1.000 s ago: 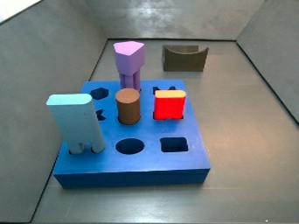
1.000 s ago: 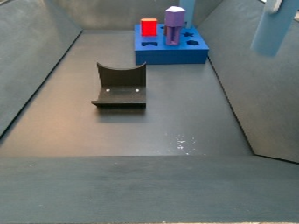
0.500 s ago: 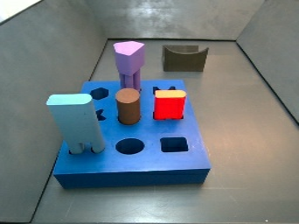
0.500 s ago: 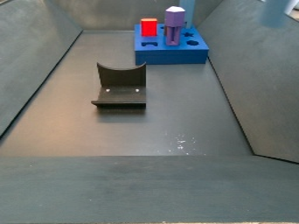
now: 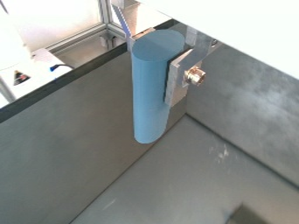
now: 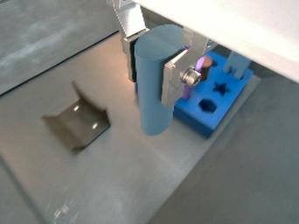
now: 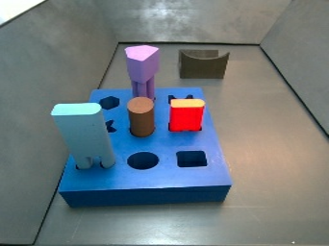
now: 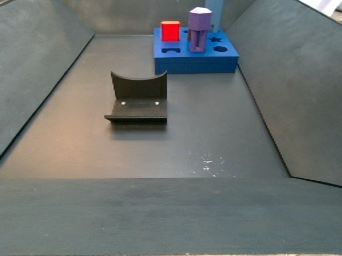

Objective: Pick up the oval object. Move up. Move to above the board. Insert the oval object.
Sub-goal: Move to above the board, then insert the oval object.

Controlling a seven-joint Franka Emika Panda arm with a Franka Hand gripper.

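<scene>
The oval object (image 5: 152, 87), a tall pale-blue column, hangs upright between my gripper's silver fingers (image 5: 181, 74) in both wrist views (image 6: 156, 83). My gripper (image 5: 156, 66) is shut on its upper part (image 6: 153, 70), high above the grey floor. The gripper and the oval object are out of view in both side views. The board (image 7: 167, 183) is a thick blue block with shaped holes; it also shows at the far end in a side view (image 8: 201, 62) and beyond the held column in a wrist view (image 6: 216, 105).
In the board stand a purple pentagonal column (image 7: 141, 67), a brown cylinder (image 7: 141, 117), a red block (image 7: 188, 115) and a light-blue legged block (image 7: 80, 135). The dark fixture (image 8: 136, 98) stands on the floor apart from the board. Grey walls enclose the floor.
The oval object, seen at the upper right edge of a side view earlier, has risen out of that view. The board and its pieces have not moved.
</scene>
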